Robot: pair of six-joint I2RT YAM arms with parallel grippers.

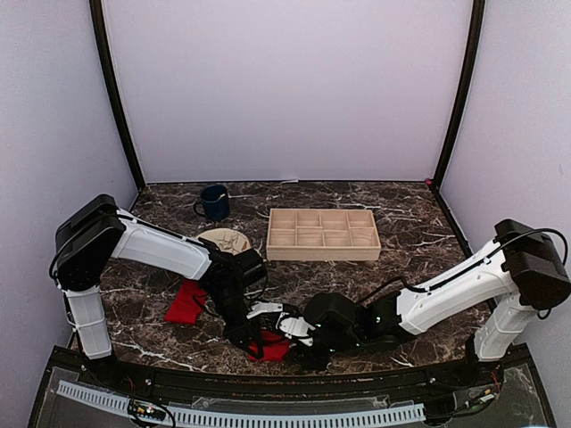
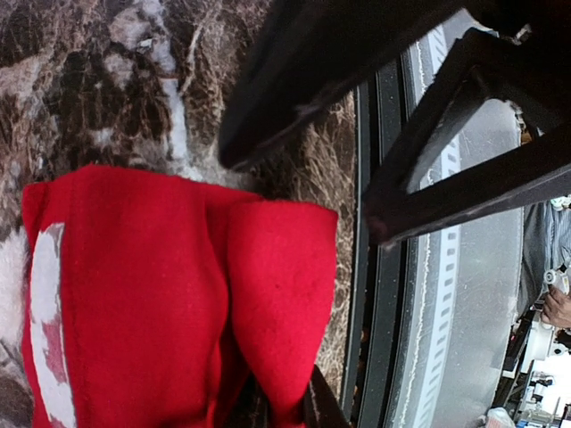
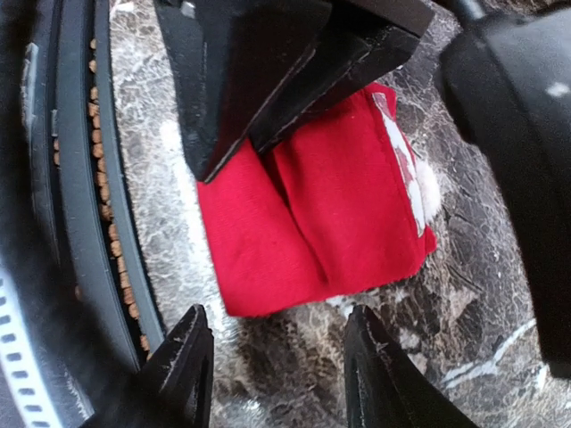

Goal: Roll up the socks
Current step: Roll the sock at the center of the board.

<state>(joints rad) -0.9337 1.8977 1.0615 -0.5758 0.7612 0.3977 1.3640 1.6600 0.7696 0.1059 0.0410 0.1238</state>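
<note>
Folded red sock (image 3: 321, 223) on the desk (image 1: 419, 223) between both my sets of fingers, left fingers (image 1: 244, 339) nearly closed, pinching its edge, right fingers (image 1: 291, 332) about half open, empty, tips just short of it, second red sock (image 1: 186, 303) left of my left fingers.

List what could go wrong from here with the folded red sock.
1. The folded sock lies near the front edge of the table; a nudge could push it off.
2. The right fingers are open and short of it, so only the left fingers hold the fold, which may spring loose.
</note>
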